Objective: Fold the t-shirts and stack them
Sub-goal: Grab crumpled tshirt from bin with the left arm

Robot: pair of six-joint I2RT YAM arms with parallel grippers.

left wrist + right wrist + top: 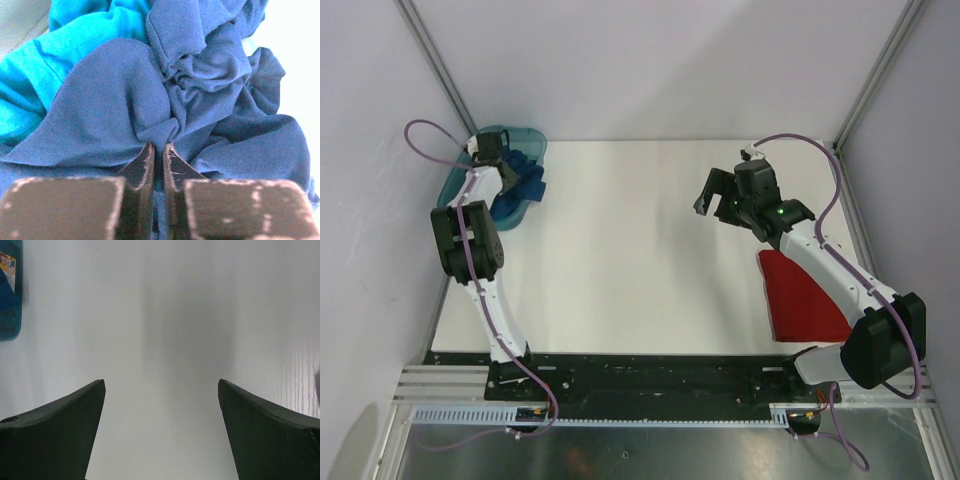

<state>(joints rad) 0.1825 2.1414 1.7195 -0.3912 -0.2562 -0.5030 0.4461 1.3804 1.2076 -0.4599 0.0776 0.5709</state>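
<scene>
Your left claw is clamped on just a small fold of the navy t-shirt at its tips, with the turquoise t-shirt bunched against it just ahead, so a lift may slip or drag both. That arm dips into the tub; your right claw hangs wide open above the surface.

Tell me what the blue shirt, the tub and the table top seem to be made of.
The blue shirt: soft knit cloth, likely cotton jersey, matte; fine knit texture and loose wrinkles show. The tub: teal plastic, smooth and see-through; cloth shows through its wall. The table top: white, matte, probably laminated board; faint grain lines show.
</scene>
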